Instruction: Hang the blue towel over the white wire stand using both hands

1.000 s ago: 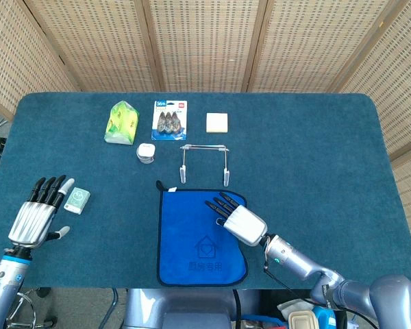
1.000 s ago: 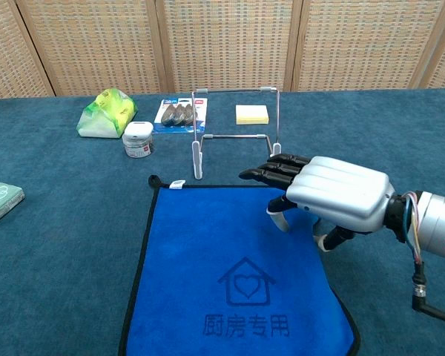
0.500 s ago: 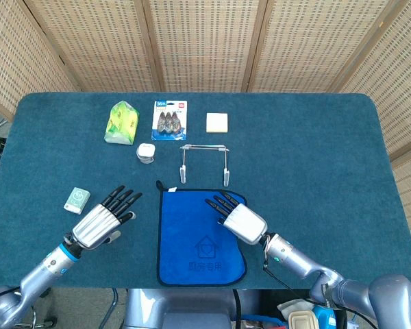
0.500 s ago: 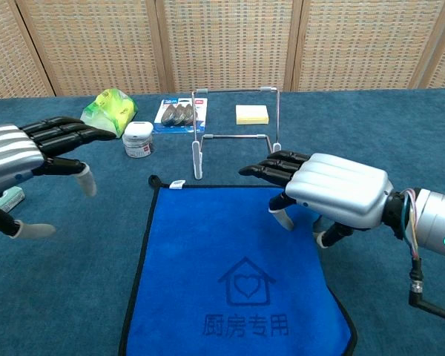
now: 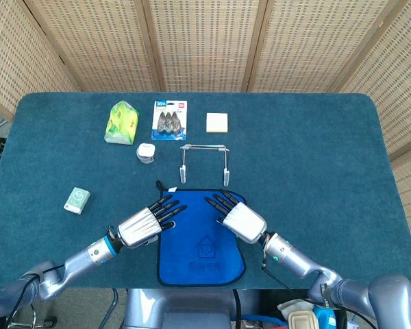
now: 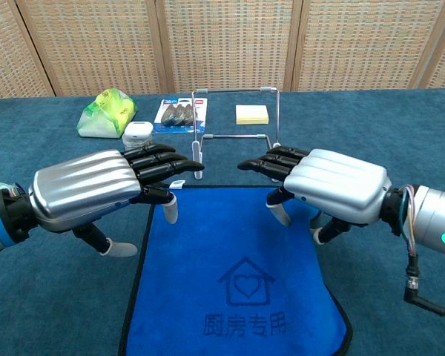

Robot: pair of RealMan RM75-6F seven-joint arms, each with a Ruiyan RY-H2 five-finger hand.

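The blue towel lies flat on the table near the front edge, with a house print and black trim. Just beyond its far edge stands the white wire stand, upright and bare. My left hand hovers over the towel's far left corner, fingers stretched out and apart, holding nothing. My right hand hovers over the far right corner in the same flat pose, also holding nothing. Whether fingertips touch the cloth cannot be told.
Behind the stand lie a green bag, a pack of clips, a yellow sticky-note pad and a small white jar. A small green packet lies at the left. The table is covered in dark teal cloth.
My left hand has swept in from the table's left side to above the towel's far left corner. My right hand has stayed in place.
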